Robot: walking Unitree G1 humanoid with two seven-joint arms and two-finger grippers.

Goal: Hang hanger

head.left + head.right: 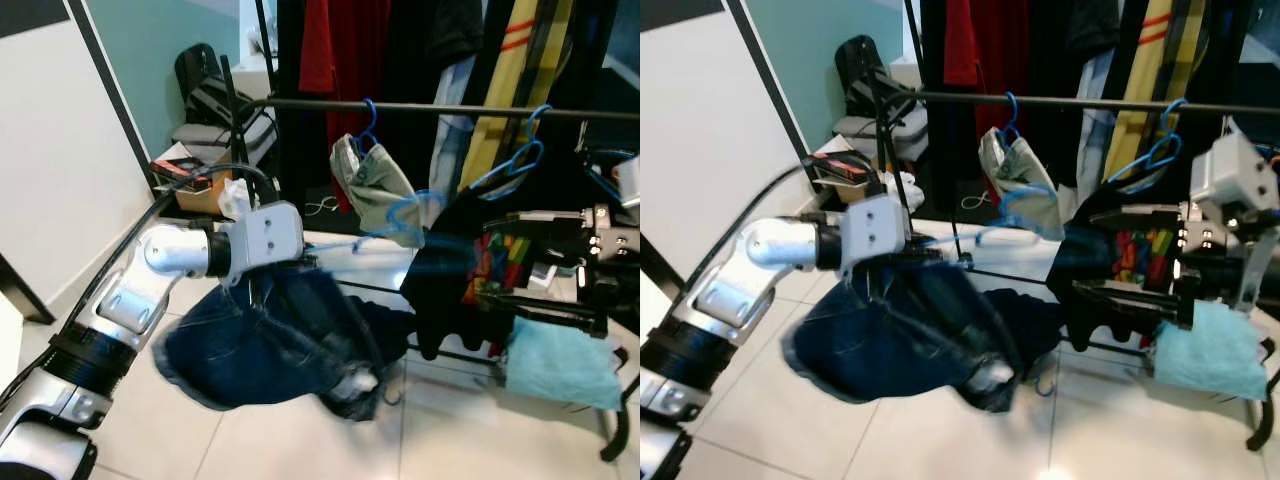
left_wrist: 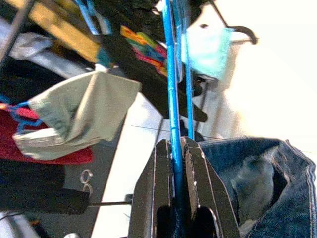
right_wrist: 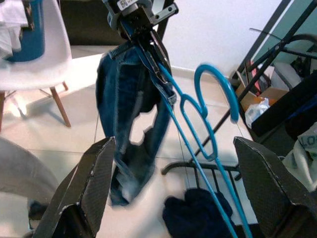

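The left gripper (image 2: 177, 163) holds a blue hanger (image 3: 208, 124) between its two black fingers (image 2: 156, 188), which are pressed together on the thin blue bar of the hanger. In the left wrist view the bar runs straight out from between the fingers and continues away from them. A pair of dark blue jeans (image 1: 270, 340) hangs from the hanger, just below the left gripper, and it falls down toward the white tile floor (image 1: 300, 440). The hook of the hanger points toward the clothes rack, but it is below the black rail (image 1: 420, 106) and does not touch it. The right gripper (image 3: 178, 198) is near the rack on the right side, and its two fingers stand wide apart with nothing between them; in the right wrist view the hanger with its curved hook is seen in the gap between the fingers, its near end reaching up to the fingertips, not touching. On the rail another blue hanger carries a grey-green garment (image 1: 375, 185), and further to the right more clothes hang. A light blue cloth (image 1: 560, 365) lies on the lower part of the rack.
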